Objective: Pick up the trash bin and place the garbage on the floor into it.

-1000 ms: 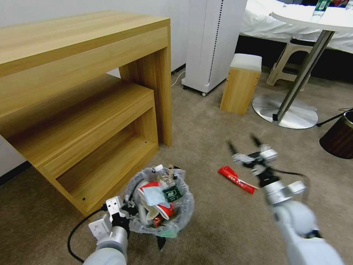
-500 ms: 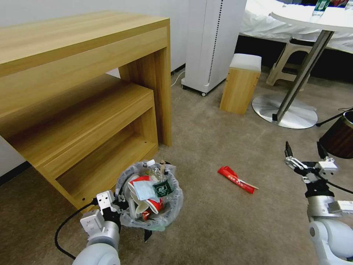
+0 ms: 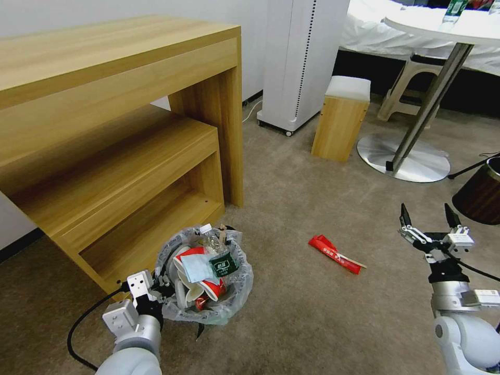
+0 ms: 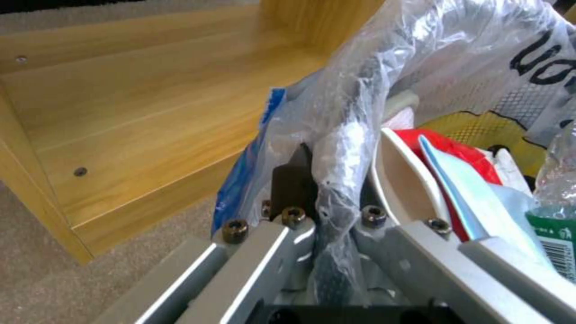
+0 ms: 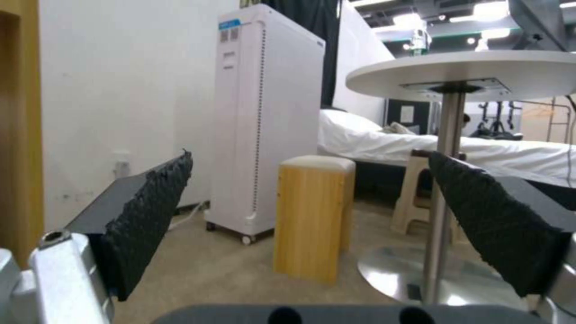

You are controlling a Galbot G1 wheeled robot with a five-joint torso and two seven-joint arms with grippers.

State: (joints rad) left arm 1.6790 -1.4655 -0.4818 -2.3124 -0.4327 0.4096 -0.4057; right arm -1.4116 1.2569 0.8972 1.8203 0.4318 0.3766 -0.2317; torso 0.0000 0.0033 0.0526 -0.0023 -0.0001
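crinkly glossy plastic bag (image 3: 237, 299), matt short-pile carpet (image 3: 312, 323), smooth wood-grain shelf (image 3: 130, 172), perhaps rubbery, rough claw pads (image 5: 150, 216).

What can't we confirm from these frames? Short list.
- Lower contents of the trash bin: head view, buried under the top litter.
- Left gripper finger contact on the rim: left wrist view, the bag covers it.
- Print on the red wrapper: head view, too small.
- Right gripper: open, empty.

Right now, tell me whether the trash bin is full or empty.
Full: the trash bin brims with a bottle, cups and wrappers up to its rim.
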